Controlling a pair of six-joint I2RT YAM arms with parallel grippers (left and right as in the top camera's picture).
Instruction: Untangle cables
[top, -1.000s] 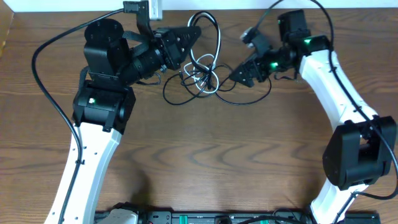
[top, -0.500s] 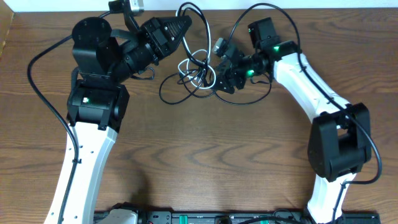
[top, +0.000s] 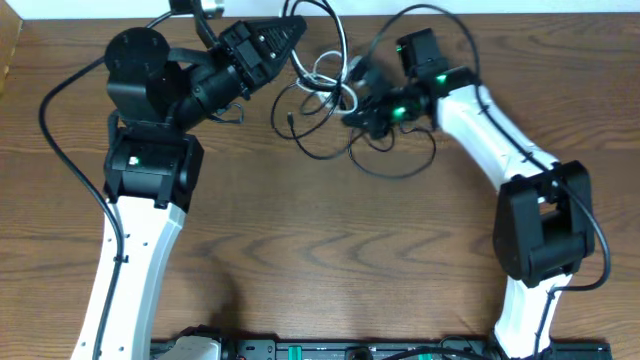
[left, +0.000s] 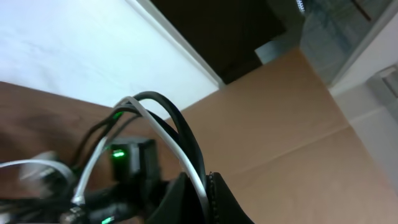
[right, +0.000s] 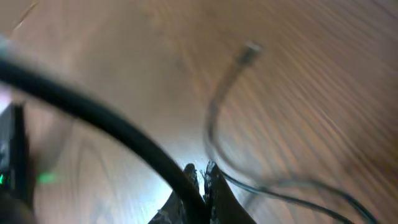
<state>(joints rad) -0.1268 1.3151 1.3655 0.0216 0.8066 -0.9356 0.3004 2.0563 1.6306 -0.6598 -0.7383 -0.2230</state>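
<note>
Separation step: left tool (top: 297, 29) clenched on the cables (top: 322, 88), right tool (top: 354, 112) clamped on one black strand, tangle strung between them over the desk's (top: 300, 250) far edge. Next, probably, pull apart gently.

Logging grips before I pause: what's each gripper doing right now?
Left gripper: closed on the white cord.
Right gripper: closed on a black cord.
</note>
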